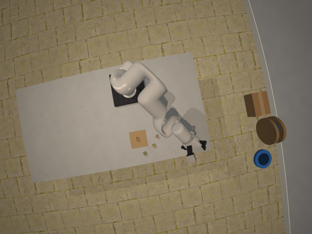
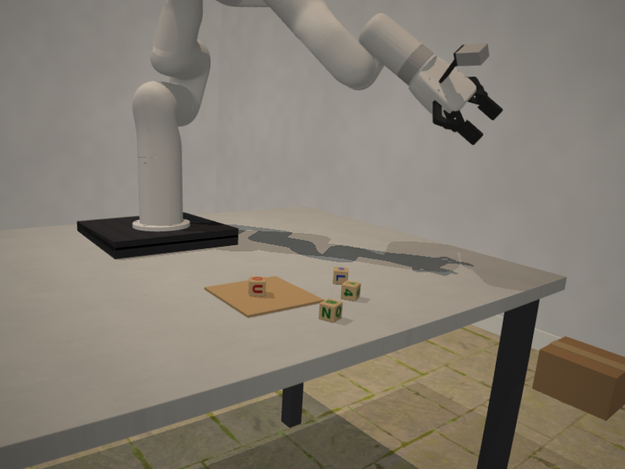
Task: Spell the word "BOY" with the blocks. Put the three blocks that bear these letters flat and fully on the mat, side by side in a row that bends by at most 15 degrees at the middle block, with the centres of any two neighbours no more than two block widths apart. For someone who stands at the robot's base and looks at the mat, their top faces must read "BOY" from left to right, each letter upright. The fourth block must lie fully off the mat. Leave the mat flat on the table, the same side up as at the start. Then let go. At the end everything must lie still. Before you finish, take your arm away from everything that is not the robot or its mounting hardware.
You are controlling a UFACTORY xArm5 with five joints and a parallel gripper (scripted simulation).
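A brown mat (image 1: 139, 139) (image 2: 266, 294) lies flat on the grey table. One wooden block with red letters (image 1: 137, 139) (image 2: 257, 285) sits on the mat. Three more blocks lie on the table right of the mat: one with blue letters (image 1: 157, 136) (image 2: 339, 275), one with green letters (image 1: 153, 145) (image 2: 350, 290), and one showing green N and O on its sides (image 1: 144, 153) (image 2: 330, 310). The top letters are too small to read. My gripper (image 1: 196, 148) (image 2: 474, 120) is open and empty, high above the table's right end, far from the blocks.
The black base plate (image 2: 157, 234) stands behind the mat. The table's front edge runs close to the blocks. On the floor to the right are a cardboard box (image 1: 256, 103) (image 2: 582, 375), a brown disc-shaped object (image 1: 270, 129) and a blue ring-shaped object (image 1: 262, 158).
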